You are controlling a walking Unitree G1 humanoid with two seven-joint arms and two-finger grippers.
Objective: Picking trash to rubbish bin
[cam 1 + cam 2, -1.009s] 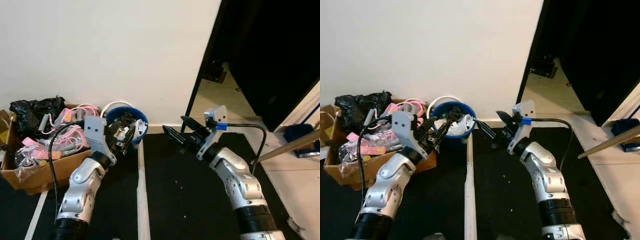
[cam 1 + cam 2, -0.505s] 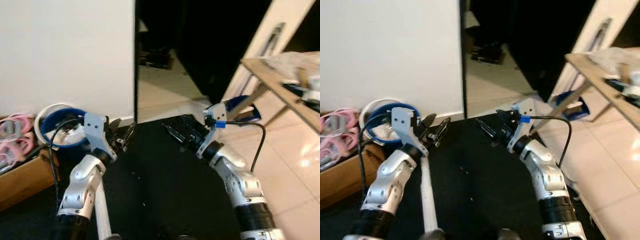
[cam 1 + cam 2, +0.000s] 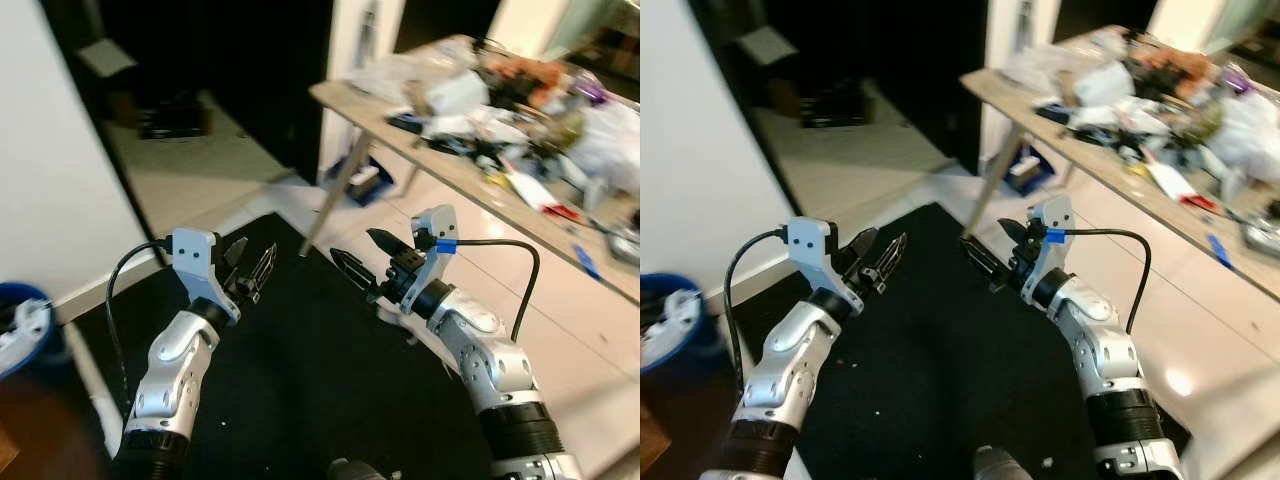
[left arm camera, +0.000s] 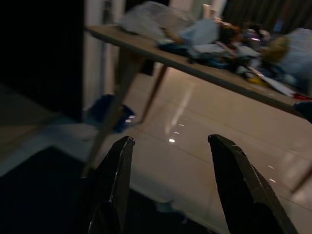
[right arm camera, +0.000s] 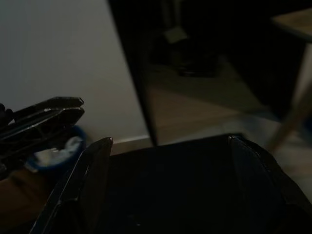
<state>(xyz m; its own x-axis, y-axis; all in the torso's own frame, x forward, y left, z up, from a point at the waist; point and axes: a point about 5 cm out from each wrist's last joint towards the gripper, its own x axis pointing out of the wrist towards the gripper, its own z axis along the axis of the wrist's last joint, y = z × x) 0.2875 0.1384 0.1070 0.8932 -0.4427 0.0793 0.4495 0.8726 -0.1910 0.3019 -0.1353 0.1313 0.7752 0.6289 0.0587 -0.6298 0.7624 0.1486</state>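
The blue rubbish bin (image 3: 18, 338) stands at the far left by the white wall, with white trash in it. My left gripper (image 3: 251, 263) is raised over the black mat (image 3: 300, 390), open and holding nothing. My right gripper (image 3: 366, 256) is level with it a little to the right, also open and holding nothing. The right wrist view looks past its fingers (image 5: 83, 187) at the left gripper (image 5: 46, 116) and the bin (image 5: 57, 152) beyond. Bags and loose litter (image 3: 450, 95) are piled on a wooden table (image 3: 455, 172) ahead to the right.
A slanted table leg (image 3: 338, 195) reaches the glossy tiled floor (image 3: 590, 350), with a blue object (image 3: 362, 182) beneath the table. A dark doorway (image 3: 190, 70) opens ahead on the left. The mat's edge runs close to the table.
The view has swung far to the right: bin and cardboard box slid to the left edge and the cluttered table came into sight. Both grippers stay open and raised.
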